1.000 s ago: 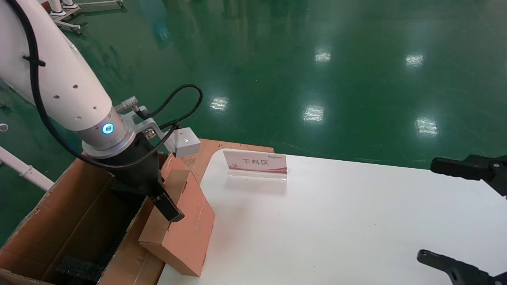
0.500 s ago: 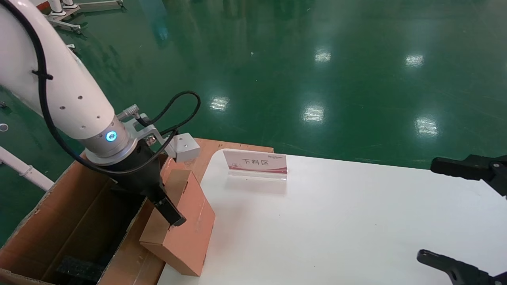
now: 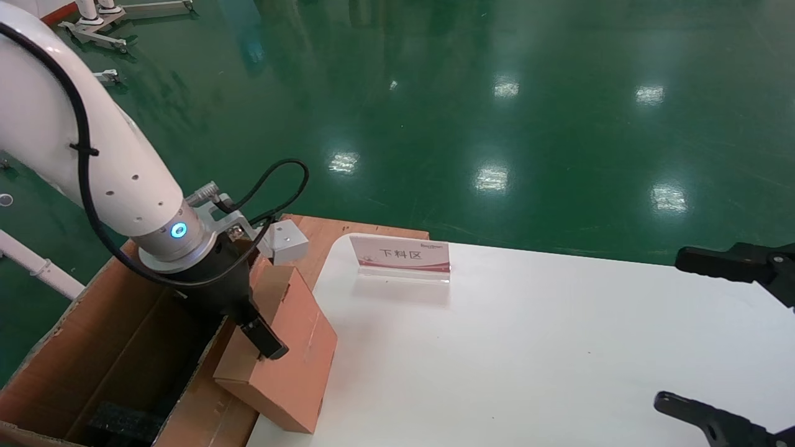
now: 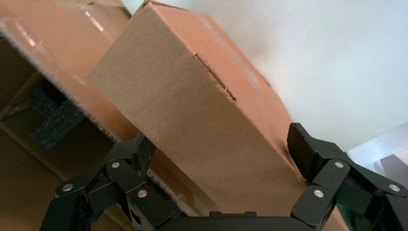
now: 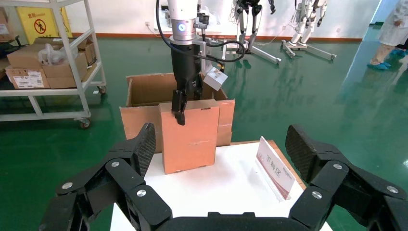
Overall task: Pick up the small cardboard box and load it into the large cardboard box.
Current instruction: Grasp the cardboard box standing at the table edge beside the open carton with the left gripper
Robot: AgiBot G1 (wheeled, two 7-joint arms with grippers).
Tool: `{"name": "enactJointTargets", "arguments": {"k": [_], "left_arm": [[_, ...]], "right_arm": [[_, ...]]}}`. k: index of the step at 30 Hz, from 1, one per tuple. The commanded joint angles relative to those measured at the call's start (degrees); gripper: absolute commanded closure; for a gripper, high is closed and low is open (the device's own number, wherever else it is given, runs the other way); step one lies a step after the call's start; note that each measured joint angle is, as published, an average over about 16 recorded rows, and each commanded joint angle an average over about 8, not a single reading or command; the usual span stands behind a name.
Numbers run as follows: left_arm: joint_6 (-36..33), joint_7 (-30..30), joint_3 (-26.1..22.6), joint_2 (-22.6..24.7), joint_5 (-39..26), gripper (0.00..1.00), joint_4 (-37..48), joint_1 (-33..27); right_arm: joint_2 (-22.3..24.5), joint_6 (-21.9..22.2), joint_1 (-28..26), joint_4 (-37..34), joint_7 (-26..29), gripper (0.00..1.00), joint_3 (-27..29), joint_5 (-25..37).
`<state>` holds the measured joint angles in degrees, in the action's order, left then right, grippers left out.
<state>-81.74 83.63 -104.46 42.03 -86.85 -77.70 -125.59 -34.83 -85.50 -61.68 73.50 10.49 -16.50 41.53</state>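
Observation:
The small cardboard box (image 3: 292,347), orange-brown, stands tilted on the white table's (image 3: 528,347) left edge and leans over the large cardboard box's wall. My left gripper (image 3: 251,335) is open around its upper end; one finger (image 3: 267,340) shows on its near face. In the left wrist view the small box (image 4: 202,110) fills the gap of the left gripper (image 4: 222,147), with an open finger on either side. The large cardboard box (image 3: 93,335) sits left of the table with its near flap folded down outside and black foam (image 3: 121,419) inside. My right gripper (image 3: 689,332) hangs open over the table's right end.
A red-and-white sign stand (image 3: 400,254) is on the table's far side, near the small box. Beyond the table lies green floor. The right wrist view shows a shelf cart (image 5: 48,62) with cartons behind the large box (image 5: 144,91).
My left arm has come down and a little toward me, and the small box between its open fingers is tilted about as before. The right arm has not moved.

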Motion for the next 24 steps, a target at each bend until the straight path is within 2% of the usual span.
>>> {"name": "enactJointTargets", "arguments": {"k": [1,3,9,11,24], "left_arm": [[0.43,-0.14,-0.08,-0.15,-0.07,0.00,0.00,0.31],[0.62,-0.23,-0.07,-0.24,0.00,0.04,0.01,0.41],[0.67,-0.20,-0.01,-0.24,0.08,0.79,0.01,0.44],[0.59,-0.17,-0.01,-0.20,0.07,1.00,0.01,0.42],[0.24,-0.04,-0.01,-0.06,-0.06,1.00,0.01,0.24]], "right_arm": [[0.00,0.00,0.00,0.00,0.00,0.00,0.00,0.00],[0.00,0.01,0.00,-0.01,-0.01,0.21,0.00,-0.01],[0.01,0.02,0.00,-0.01,-0.01,0.96,-0.01,-0.01],[0.01,0.02,0.00,-0.01,-0.01,1.00,-0.01,-0.01],[0.01,0.02,0.00,-0.01,0.00,1.00,-0.01,-0.01]]}}
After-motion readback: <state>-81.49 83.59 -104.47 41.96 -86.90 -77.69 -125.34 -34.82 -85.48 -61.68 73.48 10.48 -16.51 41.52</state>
